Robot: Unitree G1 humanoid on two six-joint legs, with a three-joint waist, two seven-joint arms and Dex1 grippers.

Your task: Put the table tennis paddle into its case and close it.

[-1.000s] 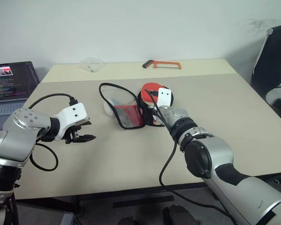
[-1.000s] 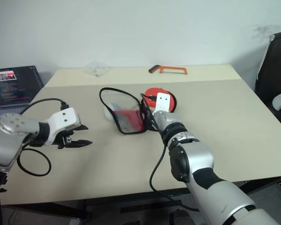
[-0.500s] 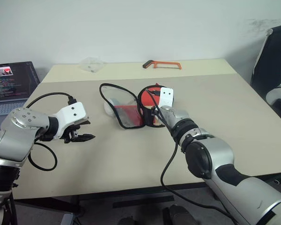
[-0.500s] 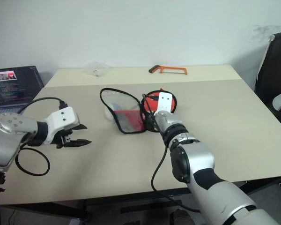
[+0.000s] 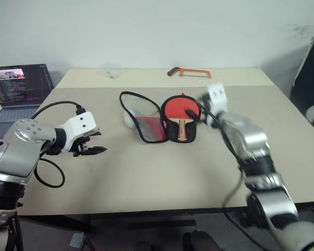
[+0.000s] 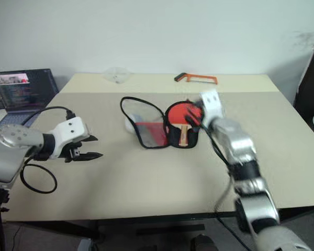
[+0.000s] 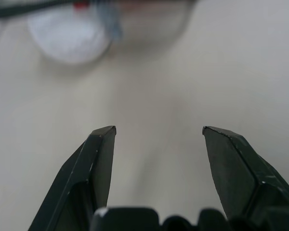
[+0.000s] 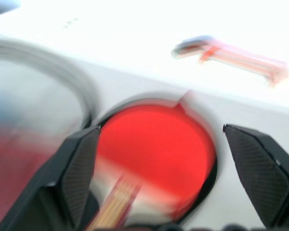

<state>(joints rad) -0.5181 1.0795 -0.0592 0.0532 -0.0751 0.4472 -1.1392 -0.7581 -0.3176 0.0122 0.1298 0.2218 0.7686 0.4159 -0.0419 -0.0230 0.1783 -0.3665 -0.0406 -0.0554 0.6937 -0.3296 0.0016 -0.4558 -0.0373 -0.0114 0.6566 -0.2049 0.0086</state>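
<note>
on your far left a laptop (image 5: 22, 86) sits open beside the counter (image 5: 146, 178). next you see the left gripper (image 5: 97, 150) hovering over the counter's left part, its fingers (image 7: 98, 159) spread moderately wide with only bare surface between them. near the middle of the counter the case (image 5: 146, 117) lies opened out: its flap with the red panel and looping black zipper edge is folded to the left, with a small white pouch (image 5: 129, 118) just beside it. the table tennis paddle (image 5: 180, 111) lies red face up on the case's black right half, its striped handle pointing toward you. just right of the paddle's head you find the right gripper (image 8: 159, 139), its fingers (image 8: 79, 168) splayed wide and holding nothing, the red blade showing between them. at the far edge of the counter an orange-framed hacksaw (image 5: 188, 72) lies well apart from the case.
</note>
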